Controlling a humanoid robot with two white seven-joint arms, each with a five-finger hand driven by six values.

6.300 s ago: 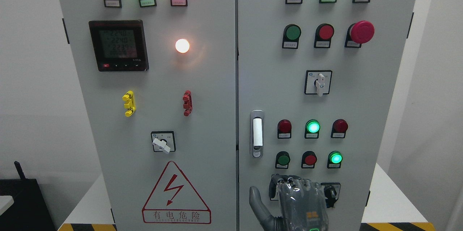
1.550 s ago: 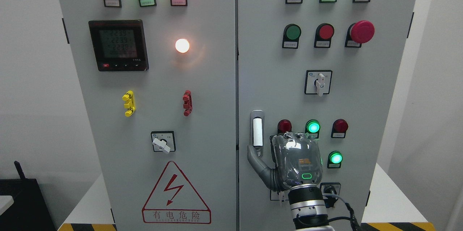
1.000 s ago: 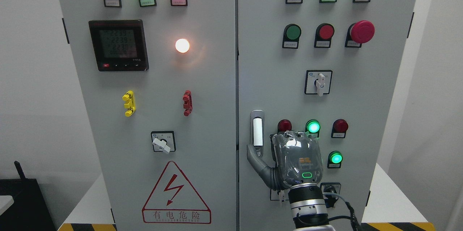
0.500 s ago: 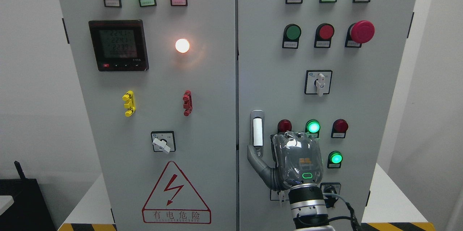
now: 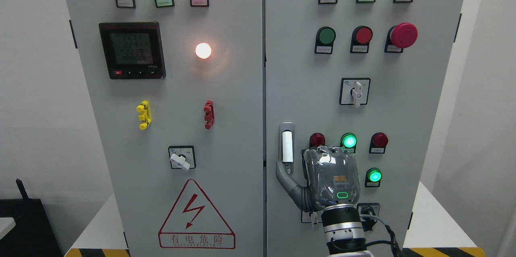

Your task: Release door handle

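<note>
Warning sign (image 5: 196, 216) on cabinet reads "有电危险".

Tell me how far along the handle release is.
Not released yet: both doors look shut, and the handle sits flush in its recess. In hand: the right hand is raised beside it, thumb tip at the handle's lower end, fingers curled against the panel and gripping nothing visible. Left: press the handle's lower end with the thumb until the handle pops out.

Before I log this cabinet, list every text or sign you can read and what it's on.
"有电危险": under the lightning bolt on the red warning triangle, left door.
Smaller line beneath it: too blurred.
Meter digits: blurred.
Label plates under the lamps and buttons, e.g.: too small.
</note>
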